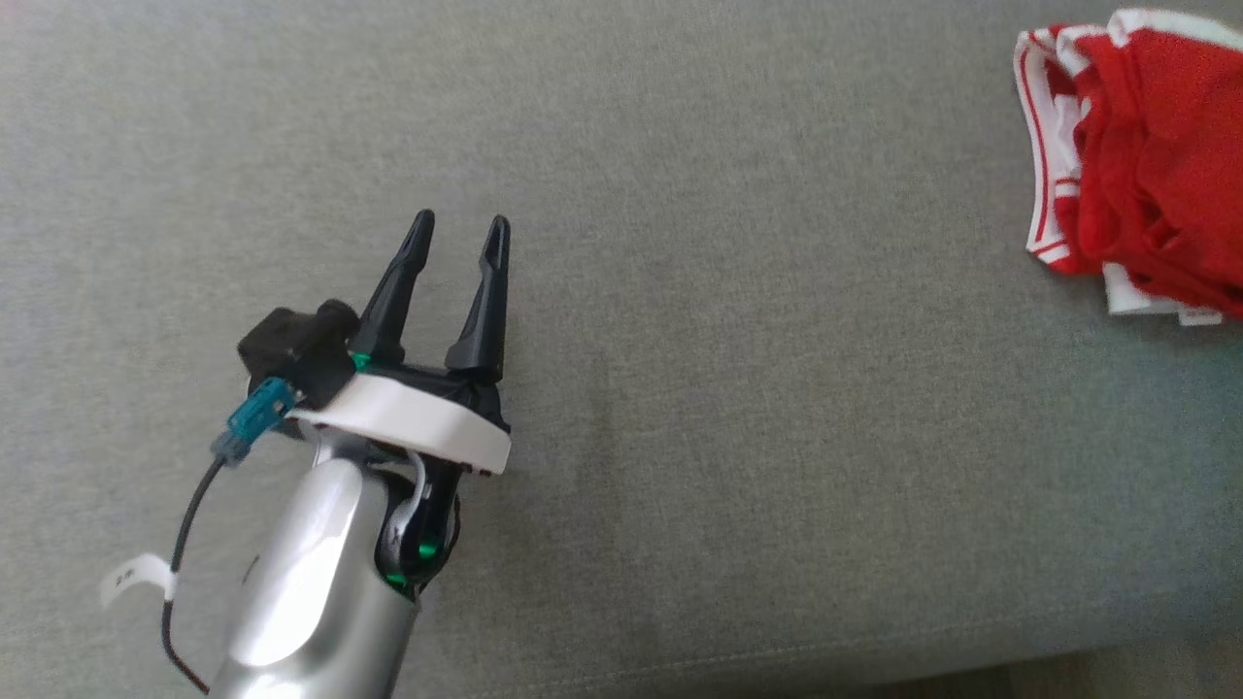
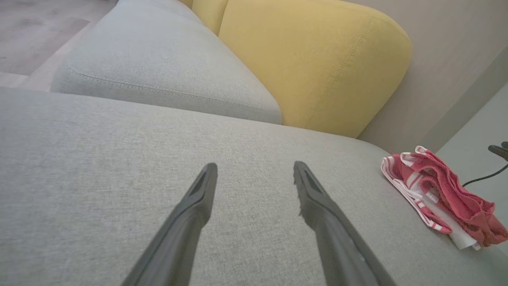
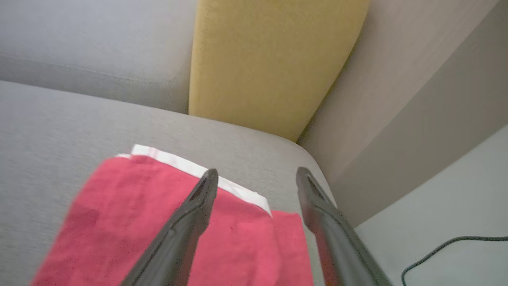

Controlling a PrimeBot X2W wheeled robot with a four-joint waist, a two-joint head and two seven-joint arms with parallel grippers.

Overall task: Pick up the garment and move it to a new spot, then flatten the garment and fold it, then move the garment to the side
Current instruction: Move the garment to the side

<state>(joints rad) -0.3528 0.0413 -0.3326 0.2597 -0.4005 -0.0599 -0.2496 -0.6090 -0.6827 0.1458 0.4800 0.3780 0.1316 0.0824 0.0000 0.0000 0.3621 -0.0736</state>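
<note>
The garment (image 1: 1146, 165) is red cloth with white trim and stripes, folded into a small bundle at the far right of the grey sofa seat (image 1: 728, 340). From the left wrist it lies at the right as the garment (image 2: 440, 194). My left gripper (image 1: 458, 241) stands open over bare cushion at the lower left, well apart from the cloth; its fingers (image 2: 198, 194) hold nothing. My right gripper (image 3: 254, 178) is open just above the garment (image 3: 158, 222), its two fingers spread with nothing between them.
A yellow back cushion (image 2: 317, 63) and a second grey cushion (image 2: 158, 59) stand behind the seat. Past the seat's right end are a beige wall (image 3: 416, 99), pale floor and a dark cable (image 3: 444, 246). The seat's front edge (image 1: 874, 660) runs along the bottom.
</note>
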